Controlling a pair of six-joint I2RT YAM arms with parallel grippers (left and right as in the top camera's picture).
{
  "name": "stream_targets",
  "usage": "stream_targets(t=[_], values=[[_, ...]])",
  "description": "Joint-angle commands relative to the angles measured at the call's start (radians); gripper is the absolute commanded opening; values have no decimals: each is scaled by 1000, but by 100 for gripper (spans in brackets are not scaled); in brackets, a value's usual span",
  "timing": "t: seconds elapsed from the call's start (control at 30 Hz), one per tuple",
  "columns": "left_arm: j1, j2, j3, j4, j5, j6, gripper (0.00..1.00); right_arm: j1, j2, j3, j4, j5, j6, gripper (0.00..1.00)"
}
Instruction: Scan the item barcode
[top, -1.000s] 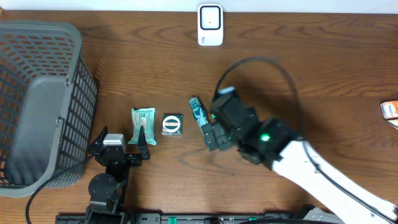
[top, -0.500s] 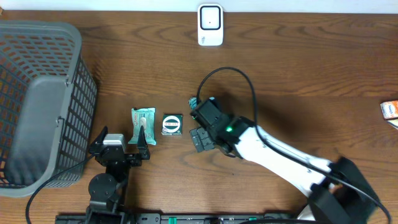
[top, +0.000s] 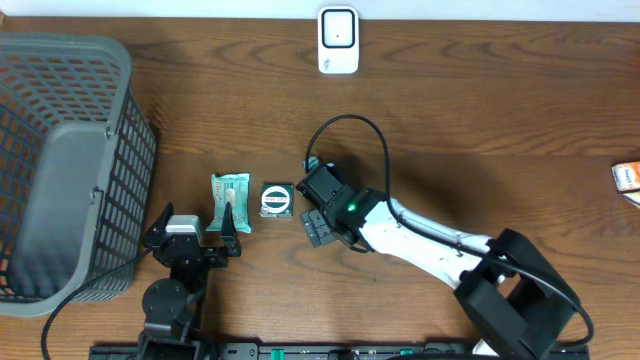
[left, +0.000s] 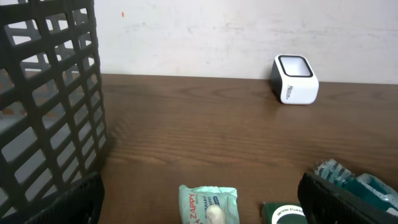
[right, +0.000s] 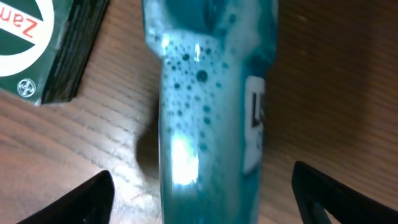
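The right gripper (right: 200, 180), jaws wide, is straddling the teal packet (right: 211, 93), whose long axis is running twelve to six in the wrist view.

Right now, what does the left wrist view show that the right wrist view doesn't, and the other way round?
Only the left wrist view: the grey basket, the white scanner at the back of the table, and a pale green packet in the foreground. Only the right wrist view: the white label and the bubble print on a wrapper, seen close up. Both: the teal packet that wears that wrapper, the dark green square pack beside it, and the wooden table.
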Motion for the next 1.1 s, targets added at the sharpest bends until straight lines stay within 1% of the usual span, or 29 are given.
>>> stream_targets(t=[0.0, 0.07, 0.2, 0.3, 0.5, 0.67, 0.73, 0.83, 0.87, 0.93, 1.03, 1.07], values=[[4, -2, -22, -34, -9, 3, 98, -5, 42, 2, 3, 3, -6, 78], [4, -2, -22, -34, -9, 3, 98, -4, 48, 2, -10, 3, -6, 71], [4, -2, -22, -34, -9, 2, 98, -5, 50, 2, -44, 3, -6, 47], [4, -2, -22, -34, -9, 3, 98, -12, 50, 2, -46, 3, -6, 34], [4, -2, -22, -34, -9, 3, 98, -51, 50, 2, -46, 3, 2, 15], [4, -2, -22, -34, -9, 2, 98, -81, 41, 5, -73, -8, 1, 9], [4, -2, -22, -34, -9, 3, 98, -113, 24, 28, -127, -79, -24, 2], [4, -2, -22, -34, -9, 3, 98, -153, -7, 37, -148, -247, -120, 1], [4, -2, -22, -34, -9, 3, 98, -180, -27, 37, -150, -362, -181, 1], [4, -2, -22, -34, -9, 3, 98, -216, -49, 37, -167, -493, -278, 1], [4, -2, -22, -34, -9, 3, 98, -270, -85, 37, -234, -617, -419, 1], [4, -2, -22, -34, -9, 3, 98, -283, -96, 37, -255, -633, -446, 1]])
